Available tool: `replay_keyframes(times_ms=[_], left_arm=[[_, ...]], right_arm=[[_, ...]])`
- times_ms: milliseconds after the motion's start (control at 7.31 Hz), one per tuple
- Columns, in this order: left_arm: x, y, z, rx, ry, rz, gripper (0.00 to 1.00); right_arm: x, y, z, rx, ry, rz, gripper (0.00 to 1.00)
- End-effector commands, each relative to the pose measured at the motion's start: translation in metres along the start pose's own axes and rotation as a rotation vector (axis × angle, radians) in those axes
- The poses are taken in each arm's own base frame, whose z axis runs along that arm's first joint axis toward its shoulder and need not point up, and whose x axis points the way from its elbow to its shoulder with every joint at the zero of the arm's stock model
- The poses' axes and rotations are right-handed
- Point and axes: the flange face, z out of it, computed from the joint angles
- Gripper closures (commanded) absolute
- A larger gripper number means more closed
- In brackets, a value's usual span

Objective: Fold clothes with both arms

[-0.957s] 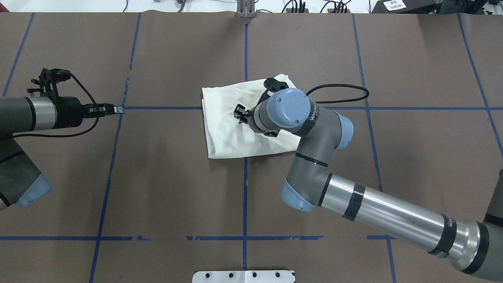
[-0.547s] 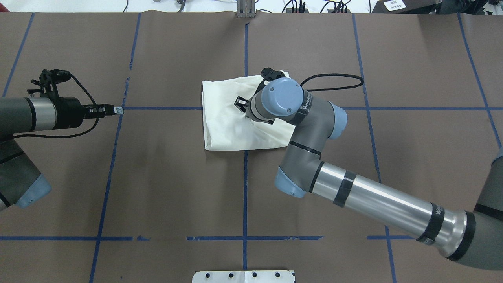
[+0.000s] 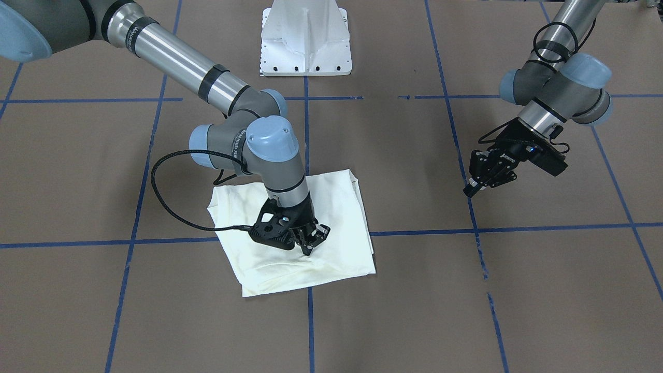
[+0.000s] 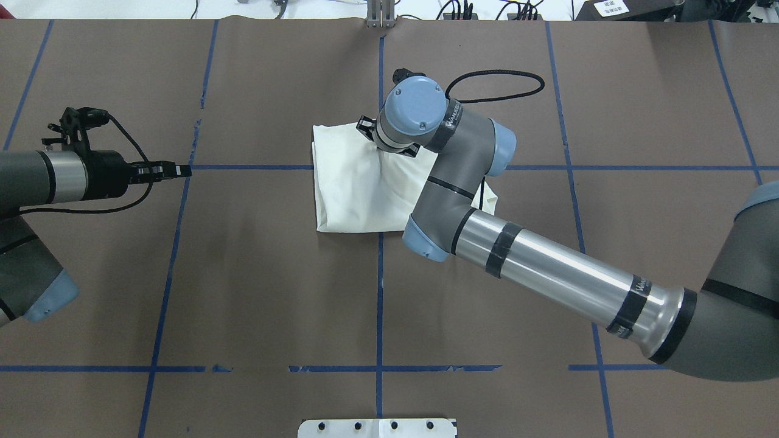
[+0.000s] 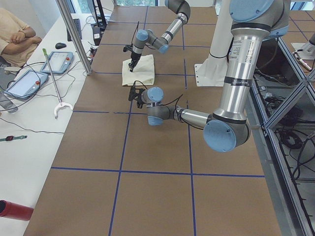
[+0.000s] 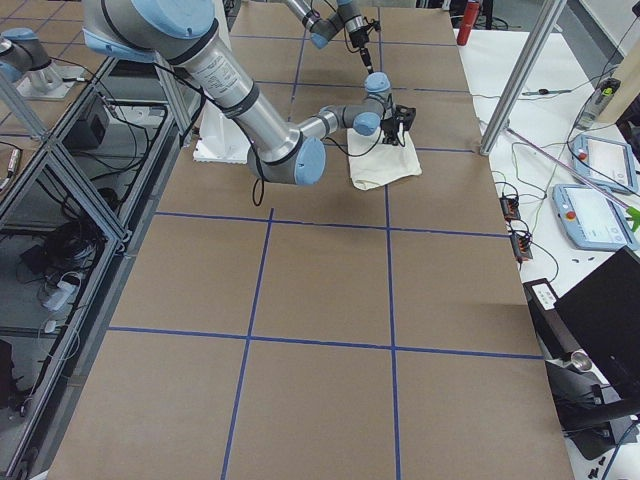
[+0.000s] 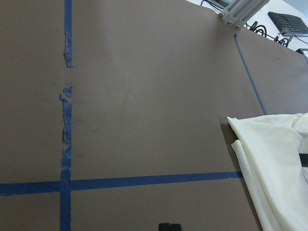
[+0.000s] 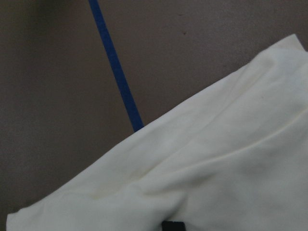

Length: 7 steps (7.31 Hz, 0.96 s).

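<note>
The cream shirt (image 3: pixel 336 207) lies folded into a rough square at the table's centre, plain side up (image 4: pixel 353 188). My right gripper (image 3: pixel 307 247) points down with its fingers shut. Its tips press into the cloth near the shirt's far edge, and wrinkles fan out from them. In the overhead view the right wrist (image 4: pixel 414 112) covers those fingers. The right wrist view shows bunched cloth (image 8: pixel 216 168) just off the fingertip. My left gripper (image 4: pixel 181 171) hovers shut and empty over the bare table, well to the shirt's left (image 3: pixel 469 190). The shirt's edge (image 7: pixel 279 159) shows in the left wrist view.
Blue tape lines (image 4: pixel 380 274) grid the brown table. The white base plate (image 3: pixel 305 41) sits at the robot's side. The right arm's black cable (image 3: pixel 155 181) loops beside the shirt. A person (image 5: pixel 15 37) sits at a side table with tablets and a metal post (image 5: pixel 74 34).
My right gripper has slid across the shirt away from the robot, toward its far edge, and the cloth's near edge has shifted with it. The left arm has stayed still.
</note>
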Motion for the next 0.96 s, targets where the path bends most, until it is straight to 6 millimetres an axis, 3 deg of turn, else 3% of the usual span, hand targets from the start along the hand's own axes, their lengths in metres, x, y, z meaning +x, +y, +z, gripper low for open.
replay_keyframes(times_ms=[0, 274, 410, 684, 821], left_arm=[[-0.002, 0.000, 0.001, 0.003, -0.004, -0.001, 1.00], [-0.003, 0.000, 0.001, 0.002, -0.006, 0.000, 1.00], [0.000, 0.001, 0.001, 0.002, -0.003, 0.000, 1.00], [0.002, -0.001, 0.003, 0.001, -0.003, 0.001, 1.00], [-0.008, -0.014, -0.004, 0.025, -0.024, 0.004, 1.00]], right_arm=[[0.024, -0.066, 0.023, 0.054, 0.050, -0.056, 1.00], [0.051, -0.134, 0.018, 0.097, 0.097, -0.083, 1.00], [0.055, -0.161, 0.005, 0.077, 0.088, -0.076, 1.00], [0.070, -0.201, -0.021, 0.044, 0.064, -0.086, 1.00], [0.109, -0.215, -0.048, -0.008, 0.042, -0.073, 1.00]])
